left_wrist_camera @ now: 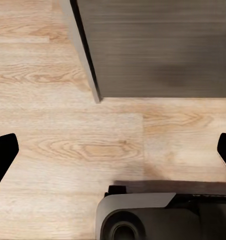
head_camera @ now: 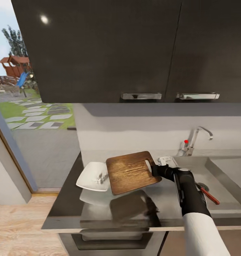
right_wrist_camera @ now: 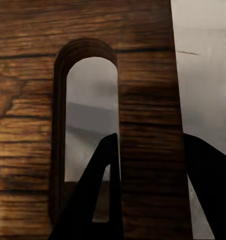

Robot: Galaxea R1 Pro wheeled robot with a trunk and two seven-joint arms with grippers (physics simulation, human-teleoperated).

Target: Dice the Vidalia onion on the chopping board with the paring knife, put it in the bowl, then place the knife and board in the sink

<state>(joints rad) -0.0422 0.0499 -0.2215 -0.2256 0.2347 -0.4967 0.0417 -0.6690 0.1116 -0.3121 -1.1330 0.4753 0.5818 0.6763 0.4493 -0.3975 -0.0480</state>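
One chopping board [head_camera: 132,171] is held clear of the counter [head_camera: 67,199] by the right hand [head_camera: 153,169], lifted and tilted, with its shadow thrown on the glossy surface beneath. In the right wrist view the two dark fingers [right_wrist_camera: 100,190] are seen clamped on the board's strip of wood beside the handle slot, one finger reaching through the slot; this grip at the handle end is judged to be chosen so the board can be carried sideways toward the sink [head_camera: 223,177]. One white bowl [head_camera: 93,180] sits on the counter just beside the board's far edge, partly overlapped by it in the head view, and small pale bits lie inside it, judged to be the diced onion. One knife [head_camera: 208,194] with a red handle lies to the right of the arm, at the sink, so that step is judged done and the board is the last item to be placed. One tap [head_camera: 195,140] with a red knob stands behind the basin. The left hand [left_wrist_camera: 113,150] hangs over the wooden floor [left_wrist_camera: 68,130], its fingers spread apart and empty.
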